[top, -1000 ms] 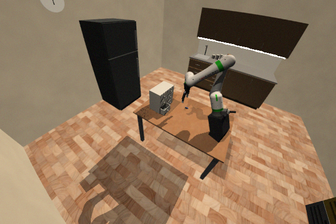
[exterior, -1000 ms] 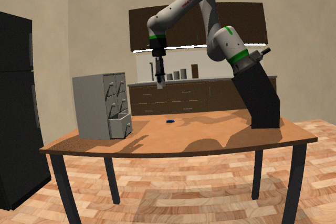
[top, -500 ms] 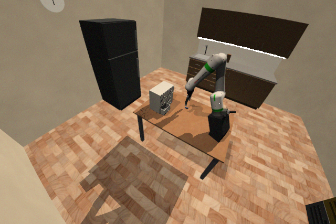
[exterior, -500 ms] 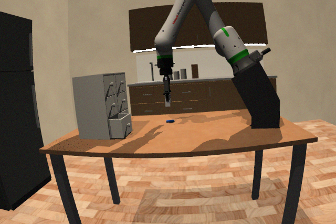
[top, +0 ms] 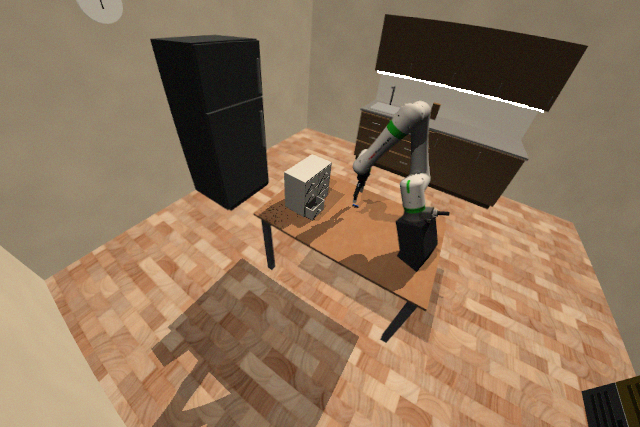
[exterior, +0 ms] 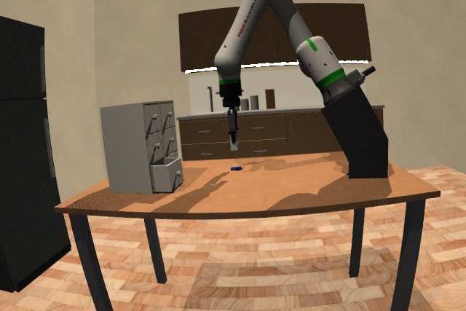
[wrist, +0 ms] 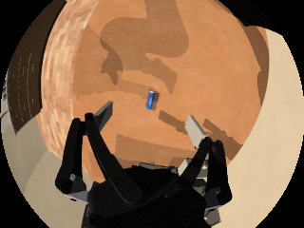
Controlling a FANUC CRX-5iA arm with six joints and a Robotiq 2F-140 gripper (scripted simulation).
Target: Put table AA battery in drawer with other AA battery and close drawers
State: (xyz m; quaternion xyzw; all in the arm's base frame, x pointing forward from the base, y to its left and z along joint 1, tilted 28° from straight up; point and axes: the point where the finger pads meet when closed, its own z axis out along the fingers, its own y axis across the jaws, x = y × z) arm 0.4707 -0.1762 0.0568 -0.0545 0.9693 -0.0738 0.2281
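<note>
The blue AA battery (top: 355,205) (exterior: 236,168) (wrist: 150,100) lies on its side on the table. My gripper (top: 355,199) (exterior: 234,143) (wrist: 150,114) is wide open and empty, pointing down above the table near the battery. In the wrist view the battery shows ahead of the gap between the finger pads. The small grey chest (top: 295,196) (exterior: 126,149) stands upright at the table's left part. Its bottom drawer (top: 314,208) (exterior: 167,178) on the camera side is pulled partly out and looks level. The other visible drawers look pushed in. What lies inside the drawers is hidden.
The table (top: 341,236) (exterior: 210,202) carries the chest at one end and the robot's black base (top: 416,240) (exterior: 367,149) at the other. The chest stands to the left of my gripper in the exterior view. The fridge (top: 227,127) (exterior: 22,149) stands beyond the table's left end.
</note>
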